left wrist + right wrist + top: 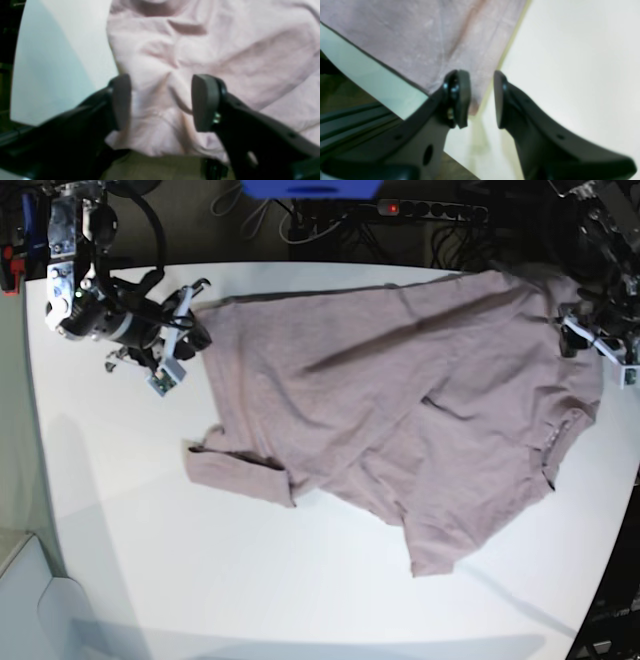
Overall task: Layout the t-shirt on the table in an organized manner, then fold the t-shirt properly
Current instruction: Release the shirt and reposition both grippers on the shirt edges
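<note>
The dusty mauve t-shirt [400, 400] lies spread but wrinkled across the white table [200, 580], with one part folded over at the lower left. My right gripper [187, 320] sits at the shirt's upper left corner. In the right wrist view, that gripper [482, 97] is open, and the shirt's [420, 37] corner tip lies by the gap on the table [570, 62]. My left gripper [585, 330] hovers at the shirt's far right edge. The left wrist view shows it [161, 102] open, above bunched cloth [200, 45] at the table [62, 50] edge.
A power strip [430, 210] with cables and a blue object [310, 188] lie beyond the table's far edge. The table's curved rim runs down the right side close to my left arm. White table shows between the shirt and the rim there.
</note>
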`<state>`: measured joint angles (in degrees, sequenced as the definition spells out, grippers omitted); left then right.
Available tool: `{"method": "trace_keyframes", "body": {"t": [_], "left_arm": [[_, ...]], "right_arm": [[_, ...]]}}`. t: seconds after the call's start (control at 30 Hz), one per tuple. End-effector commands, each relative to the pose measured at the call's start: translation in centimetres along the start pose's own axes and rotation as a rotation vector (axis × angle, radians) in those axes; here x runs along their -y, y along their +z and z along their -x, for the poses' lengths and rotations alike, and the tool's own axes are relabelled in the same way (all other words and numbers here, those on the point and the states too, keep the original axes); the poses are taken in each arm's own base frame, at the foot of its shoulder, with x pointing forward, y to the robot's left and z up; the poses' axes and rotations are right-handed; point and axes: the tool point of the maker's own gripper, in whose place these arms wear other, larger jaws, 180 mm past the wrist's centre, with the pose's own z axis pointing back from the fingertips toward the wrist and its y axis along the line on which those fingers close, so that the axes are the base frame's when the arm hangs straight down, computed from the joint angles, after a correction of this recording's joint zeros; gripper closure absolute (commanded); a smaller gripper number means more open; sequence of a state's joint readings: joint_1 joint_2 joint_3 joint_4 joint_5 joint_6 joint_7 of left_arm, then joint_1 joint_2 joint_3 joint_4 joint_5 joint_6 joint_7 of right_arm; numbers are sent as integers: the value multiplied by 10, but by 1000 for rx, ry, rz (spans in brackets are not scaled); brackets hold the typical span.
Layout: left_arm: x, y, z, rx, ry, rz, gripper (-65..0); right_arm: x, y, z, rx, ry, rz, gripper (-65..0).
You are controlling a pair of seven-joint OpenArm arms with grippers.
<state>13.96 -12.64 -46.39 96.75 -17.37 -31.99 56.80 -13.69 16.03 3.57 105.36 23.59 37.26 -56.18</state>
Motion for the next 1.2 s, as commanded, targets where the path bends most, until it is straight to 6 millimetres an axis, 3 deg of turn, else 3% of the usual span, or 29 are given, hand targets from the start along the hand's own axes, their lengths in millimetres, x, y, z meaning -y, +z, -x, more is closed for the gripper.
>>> {"method": "trace_keyframes", "body": {"t": [0.0,0.17,0.27,0.37,0.47,0.6,0.7,0.77,0.87,1.03,1.17], "left_arm": [[-5,5,-11,34,-14,-10,-407],[3,6,-22,69,-12,-1,-412],[14,-1,-41,122,19,32,-412],[31,-29,-48,98,51,86,-409],[45,-56,-46,40,52,117,-406],[53,-72,-53,26,42,131,-267],[58,-80,-51,17,36,143,-98],[61,-87,-50,8,38,155,-33],[61,-95,-40,-31,47,156,0],[62,-104,-26,-85,51,156,-1],[63,-106,-22,-96,58,159,-1]], "right_arm": [[3,4,-11,39,12,7,-197],[11,8,-9,36,9,26,-198],[20,11,-6,32,-11,50,-198],[31,11,4,14,-48,69,-216],[37,6,9,-5,-71,70,-312],[34,5,10,-5,-70,59,-456],[29,2,7,5,-78,46,-490],[25,-1,4,20,-91,37,-492],[19,-5,-1,36,-103,24,-493],[7,-13,-7,63,-136,-1,-495],[9,-23,-6,56,-169,-16,-494]]}}
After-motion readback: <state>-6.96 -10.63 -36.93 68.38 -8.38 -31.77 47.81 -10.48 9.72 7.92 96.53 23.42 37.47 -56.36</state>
